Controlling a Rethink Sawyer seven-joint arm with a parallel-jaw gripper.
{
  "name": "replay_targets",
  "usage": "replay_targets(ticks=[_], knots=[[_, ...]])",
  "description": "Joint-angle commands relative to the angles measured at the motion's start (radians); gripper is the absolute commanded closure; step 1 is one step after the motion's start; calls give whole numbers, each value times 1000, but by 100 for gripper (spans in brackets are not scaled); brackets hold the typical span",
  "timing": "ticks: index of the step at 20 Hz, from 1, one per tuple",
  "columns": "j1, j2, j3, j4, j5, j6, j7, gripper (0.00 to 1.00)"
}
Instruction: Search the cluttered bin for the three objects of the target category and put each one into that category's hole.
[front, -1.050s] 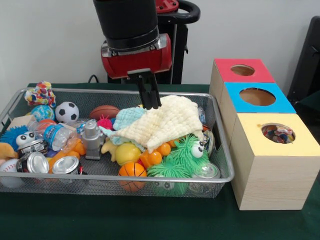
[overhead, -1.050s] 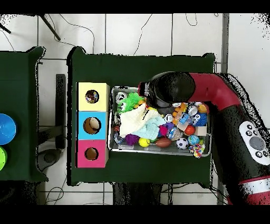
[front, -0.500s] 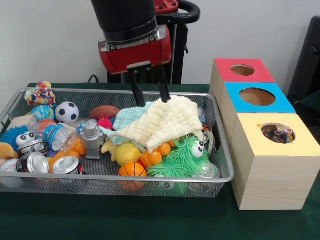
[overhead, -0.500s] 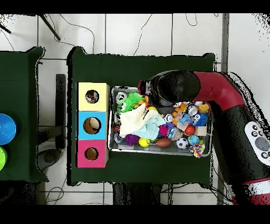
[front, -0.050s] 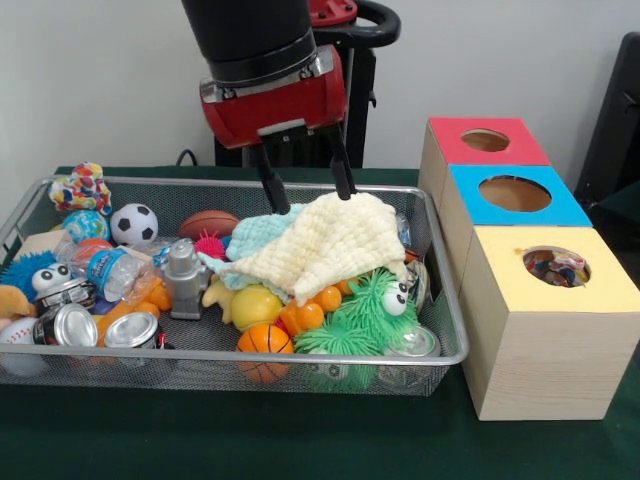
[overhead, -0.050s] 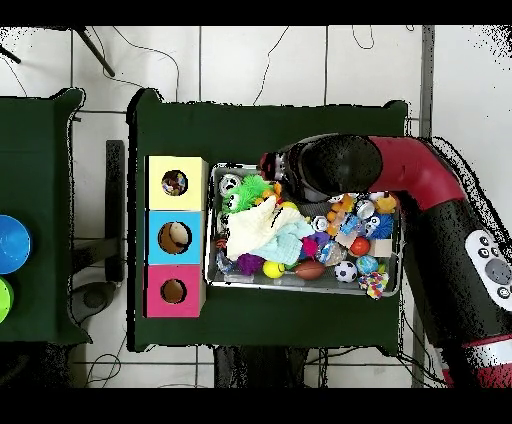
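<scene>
In the front view my gripper (front, -0.050s: 310, 196) stands open just above the far edge of a cream knitted cloth (front, -0.050s: 325, 240), with nothing between its fingers. The cloth drapes over a light blue knitted cloth (front, -0.050s: 255, 235) in the middle of the wire mesh bin (front, -0.050s: 440, 300). Balls lie around it: a soccer ball (front, -0.050s: 133, 224), a brown football (front, -0.050s: 209, 223), a basketball (front, -0.050s: 264, 343). In the overhead view the arm (overhead, -0.050s: 330, 168) covers the gripper, and the cream cloth (overhead, -0.050s: 255, 228) shows beside it.
A green fuzzy toy (front, -0.050s: 368, 310), cans (front, -0.050s: 132, 330), a grey robot figure (front, -0.050s: 184, 278) and orange toys fill the bin. To its right stand three boxes with holes: red (front, -0.050s: 485, 141), blue (front, -0.050s: 514, 193), yellow (front, -0.050s: 556, 266). The yellow one holds items.
The gripper went from shut at the cloth's top edge to open, its fingers spreading apart and lifting slightly. The cream cloth still lies humped on the pile.
</scene>
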Motion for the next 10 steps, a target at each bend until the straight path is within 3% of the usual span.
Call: replay_targets(ticks=[1, 5, 10], knots=[[-26, 60, 51, 88, -12, 45, -291, 0], [-42, 44, 36, 89, -64, 84, -349, 0], [2, -64, -44, -18, -234, 151, -421, 0]])
